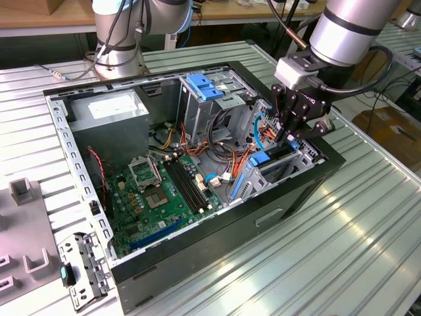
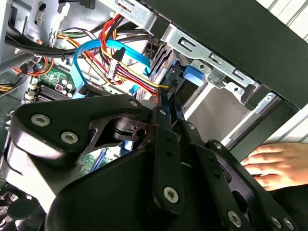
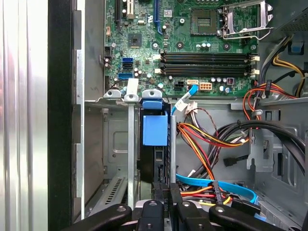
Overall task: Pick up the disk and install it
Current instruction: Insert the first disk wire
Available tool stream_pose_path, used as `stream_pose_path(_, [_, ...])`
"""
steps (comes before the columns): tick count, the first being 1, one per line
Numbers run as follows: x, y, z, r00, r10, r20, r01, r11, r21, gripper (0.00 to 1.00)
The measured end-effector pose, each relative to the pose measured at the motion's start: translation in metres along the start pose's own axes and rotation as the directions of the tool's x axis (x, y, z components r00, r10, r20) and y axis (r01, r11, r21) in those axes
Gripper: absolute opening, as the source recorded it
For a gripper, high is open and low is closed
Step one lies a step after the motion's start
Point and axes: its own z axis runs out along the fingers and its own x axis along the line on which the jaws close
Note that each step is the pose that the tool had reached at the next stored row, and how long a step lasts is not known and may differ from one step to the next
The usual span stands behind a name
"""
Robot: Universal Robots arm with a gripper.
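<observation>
The disk (image 3: 155,127) stands on edge in a narrow metal bay at the corner of the open computer case (image 1: 59,125). Its blue carrier also shows in the exterior view (image 1: 260,160) and in the second wrist view (image 2: 191,76). My gripper (image 1: 289,137) reaches down into that bay from above. Both wrist views show its black fingers drawn together, with almost no gap, at the disk's near end (image 3: 167,187) (image 2: 168,94). They are shut, and I cannot tell whether they pinch part of the carrier.
Orange, red and blue cables (image 3: 211,144) crowd the space beside the bay. The green motherboard (image 1: 158,191), a grey box (image 1: 108,108) and a blue-latched cage (image 1: 207,85) fill the case. A person's hand (image 2: 274,163) rests outside the case wall. Another arm's base (image 1: 118,39) stands behind.
</observation>
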Motion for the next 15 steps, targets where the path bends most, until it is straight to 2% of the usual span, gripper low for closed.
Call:
stream_pose_path(11, [0.0003,0.0008,0.0025,1.0,0.0,-0.0001,0.0,1.0,0.0008,0.17])
stream_pose_path(15, [0.0004,0.0008,-0.0007,1.0,0.0,0.0005,0.0,1.0,0.0027,0.17])
